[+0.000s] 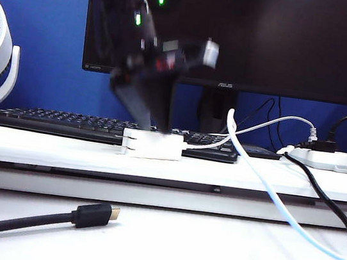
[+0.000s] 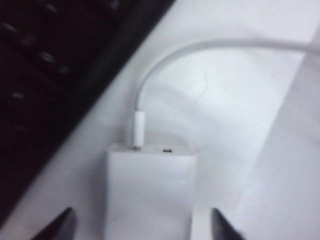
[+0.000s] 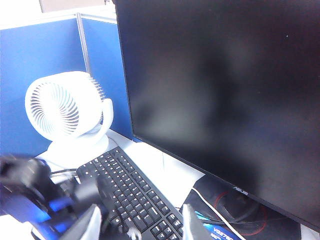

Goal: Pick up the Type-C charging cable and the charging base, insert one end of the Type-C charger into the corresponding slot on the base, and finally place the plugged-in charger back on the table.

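Both task items sit joined on the raised shelf: Type-C charging cable (image 2: 138, 125) plugged into charging base (image 2: 150, 192), beside the keyboard (image 1: 65, 121). Left hand (image 2: 142, 225) straddles the base, released; lift it straight up. Right hand (image 3: 137, 222) hangs open, empty

A blue partition wall (image 1: 44, 40) stood behind the desk. A large dark monitor (image 1: 270, 40) and a white fan (image 3: 67, 112) stood before it.
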`<state>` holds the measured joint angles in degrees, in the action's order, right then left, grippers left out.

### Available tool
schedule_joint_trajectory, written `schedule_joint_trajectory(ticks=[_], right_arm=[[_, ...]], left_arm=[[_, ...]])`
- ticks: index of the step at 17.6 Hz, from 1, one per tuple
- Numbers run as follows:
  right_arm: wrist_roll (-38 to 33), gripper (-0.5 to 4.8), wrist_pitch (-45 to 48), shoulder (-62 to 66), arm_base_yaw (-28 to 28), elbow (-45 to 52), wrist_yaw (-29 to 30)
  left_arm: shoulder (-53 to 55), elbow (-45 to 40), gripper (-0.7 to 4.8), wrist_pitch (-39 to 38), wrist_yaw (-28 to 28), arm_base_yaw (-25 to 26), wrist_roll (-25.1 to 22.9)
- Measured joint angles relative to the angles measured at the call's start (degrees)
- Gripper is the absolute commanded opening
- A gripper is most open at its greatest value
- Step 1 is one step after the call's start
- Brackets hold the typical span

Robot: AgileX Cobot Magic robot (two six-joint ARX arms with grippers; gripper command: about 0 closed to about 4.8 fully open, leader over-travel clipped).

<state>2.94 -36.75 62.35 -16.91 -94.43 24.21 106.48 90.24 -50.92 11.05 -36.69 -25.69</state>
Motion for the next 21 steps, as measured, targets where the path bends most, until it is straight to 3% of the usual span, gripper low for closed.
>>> schedule_joint_trajectory(ticks=[1,2,7,11,13,17,20,21], right_arm=[[0.0,0.67,0.0,0.0,0.0,0.0,0.0],[0.0,-0.04,0.0,0.0,0.0,0.0,0.0],[0.1,-0.06,-0.7,-3.0,0.0,0.0,-4.4],[0.1,-0.06,-16.0,-13.1,-0.4,3.0,-7.4],[0.1,-0.06,-15.2,-21.0,-0.3,11.9,-8.3],[0.1,-0.06,-0.6,-38.0,-0.3,38.9,-6.2],[0.1,-0.06,18.9,-49.4,-0.2,65.3,-6.7],[-0.5,-0.06,19.4,-50.0,-0.2,69.1,-8.0]], left_arm=[[-1.7,1.4,0.51,-0.9,0.0,0.0,0.5],[-4.0,2.7,-0.06,-1.3,0.0,0.0,1.2],[-16.5,9.1,-0.06,-2.0,0.0,0.0,5.9],[-34.8,11.5,-0.06,1.2,0.2,0.0,9.3],[-42.4,11.7,-0.06,0.1,0.1,0.0,9.3],[-53.6,11.7,-0.06,-10.6,-1.7,0.0,9.3],[-63.2,11.6,-0.06,-18.9,-3.4,0.0,9.6],[-64.8,11.6,-0.06,-20.2,-3.7,0.0,9.6]])
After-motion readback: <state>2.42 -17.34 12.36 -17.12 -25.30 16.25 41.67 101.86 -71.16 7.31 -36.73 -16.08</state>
